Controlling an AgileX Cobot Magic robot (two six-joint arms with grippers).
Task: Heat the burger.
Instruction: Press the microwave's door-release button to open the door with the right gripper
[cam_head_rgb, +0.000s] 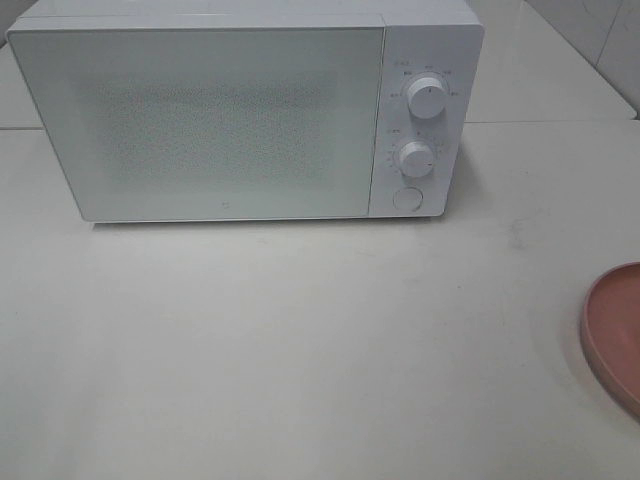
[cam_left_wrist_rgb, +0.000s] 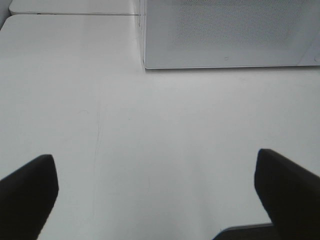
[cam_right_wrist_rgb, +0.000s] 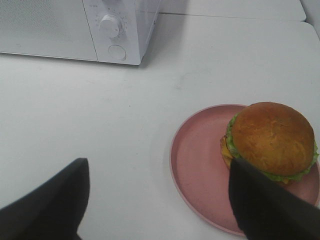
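— Where is the burger (cam_right_wrist_rgb: 272, 137)?

— On the pink plate (cam_right_wrist_rgb: 200, 170), at the right of the table (cam_head_rgb: 300, 350) and nearer than the microwave (cam_head_rgb: 220, 110). Only the right wrist view shows it. One dark finger (cam_right_wrist_rgb: 265, 205) covers an edge of it and part of the plate.

— And from the high camera?

— Only the plate's left rim shows, cut off by the picture's right edge.

— The microwave?

— It is at the far side with its door (cam_head_rgb: 200, 115) shut, and the speckled panel hides the inside. On its right are two knobs (cam_head_rgb: 427, 97) and a round button (cam_head_rgb: 408, 198). The dial markings are too small to read.

— The grippers?

— The right gripper (cam_right_wrist_rgb: 159, 167) is spread wide, holding nothing, beside the plate. The left gripper (cam_left_wrist_rgb: 155, 160) is also spread wide over the table, facing the microwave's near left corner. Only the fingertips of each are in frame.
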